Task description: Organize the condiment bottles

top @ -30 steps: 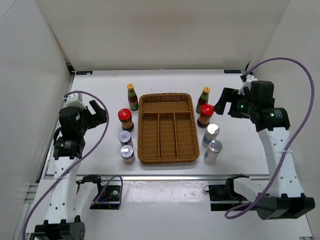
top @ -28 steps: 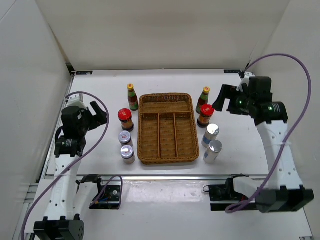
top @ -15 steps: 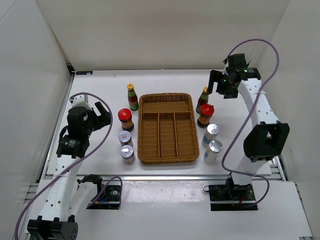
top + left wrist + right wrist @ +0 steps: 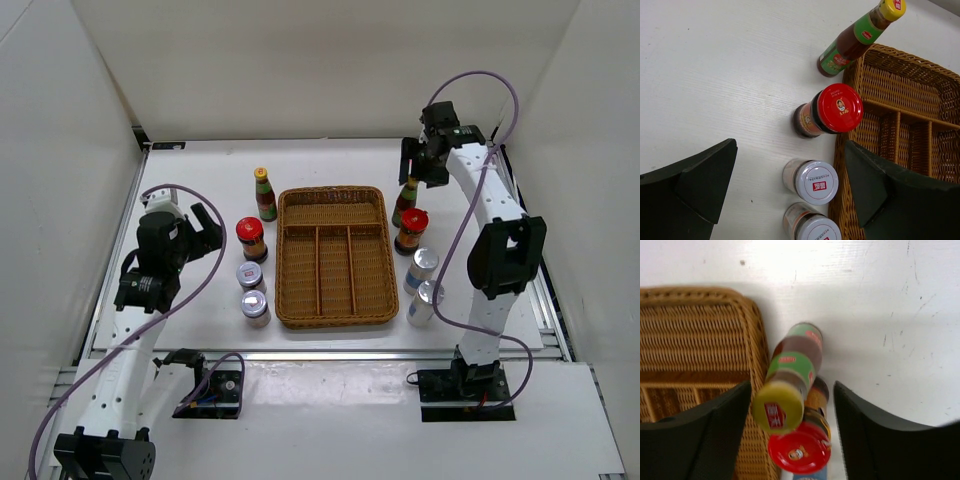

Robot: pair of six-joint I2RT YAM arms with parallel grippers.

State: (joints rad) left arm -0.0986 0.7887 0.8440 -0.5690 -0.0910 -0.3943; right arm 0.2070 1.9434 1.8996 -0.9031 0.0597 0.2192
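Note:
My right gripper (image 4: 412, 170) hangs over the right sauce bottle (image 4: 405, 203). In the right wrist view its open jaws (image 4: 791, 385) straddle the yellow-capped bottle (image 4: 790, 375), the left finger close to the cap and a gap on the right. The red-lidded jar (image 4: 800, 450) stands just in front of it. My left gripper (image 4: 207, 232) is open beside the left row: a sauce bottle (image 4: 264, 195), a red-lidded jar (image 4: 250, 238) and two silver-lidded jars (image 4: 251, 276). Nothing lies between its wide jaws (image 4: 789, 150). Two silver cylinders (image 4: 421, 270) stand right of the tray.
The brown wicker tray (image 4: 332, 190) with its compartments sits mid-table between the two rows of bottles and holds nothing. White walls close off the back and both sides. The arm bases and cables are at the near edge.
My right arm swung from the table's right side back and leftward to the right sauce bottle, and its jaws narrowed around it. The left gripper edged slightly toward the left jars.

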